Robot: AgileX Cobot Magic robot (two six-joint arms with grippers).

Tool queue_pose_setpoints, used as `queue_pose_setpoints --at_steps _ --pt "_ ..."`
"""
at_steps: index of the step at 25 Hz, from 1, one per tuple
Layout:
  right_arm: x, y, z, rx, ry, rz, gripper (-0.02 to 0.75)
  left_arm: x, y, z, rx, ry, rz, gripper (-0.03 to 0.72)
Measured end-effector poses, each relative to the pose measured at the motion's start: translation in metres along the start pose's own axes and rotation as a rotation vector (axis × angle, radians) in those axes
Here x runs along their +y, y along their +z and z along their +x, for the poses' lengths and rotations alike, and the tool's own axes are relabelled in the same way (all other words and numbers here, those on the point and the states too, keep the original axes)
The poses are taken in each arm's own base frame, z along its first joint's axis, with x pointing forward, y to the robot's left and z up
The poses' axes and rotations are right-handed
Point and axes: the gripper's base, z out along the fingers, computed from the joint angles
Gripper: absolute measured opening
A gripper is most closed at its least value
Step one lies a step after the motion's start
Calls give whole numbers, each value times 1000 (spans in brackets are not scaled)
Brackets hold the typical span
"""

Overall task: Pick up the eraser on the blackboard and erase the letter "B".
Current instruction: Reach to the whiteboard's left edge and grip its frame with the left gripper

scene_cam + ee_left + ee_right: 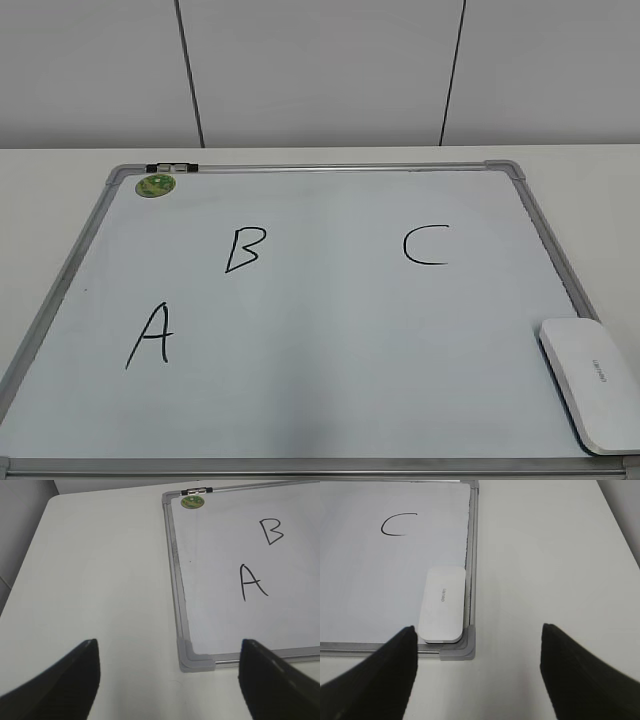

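The blackboard (320, 330) is a white dry-erase board with a silver-grey frame, lying flat on the table. The letter "B" (245, 249) is drawn in black at its upper left; it also shows in the left wrist view (272, 531). The white eraser (592, 382) lies on the board's near right corner, also in the right wrist view (442, 604). My left gripper (169, 680) is open and empty above the table off the board's near left corner. My right gripper (478, 667) is open and empty off the near right corner, just short of the eraser.
A black "A" (150, 336) and "C" (425, 245) are also on the board. A round green magnet (156, 184) sits at the far left corner beside a small clip (172, 167). White table (100, 580) surrounds the board. A panelled wall stands behind.
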Motion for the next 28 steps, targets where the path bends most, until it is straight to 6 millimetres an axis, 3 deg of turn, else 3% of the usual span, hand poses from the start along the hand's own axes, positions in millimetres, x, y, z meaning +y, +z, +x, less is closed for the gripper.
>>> queue_pose_setpoints --at_steps 8,14,21,28 --pt "0 0 0 0 0 0 586 0 0 -1 5 2 -3 626" --pt "0 0 0 0 0 0 587 2 1 -34 -9 -1 -2 624" --pt "0 0 0 0 0 0 587 5 55 -95 111 -9 4 624" --pt "0 0 0 0 0 0 586 9 140 -147 323 -7 16 618"
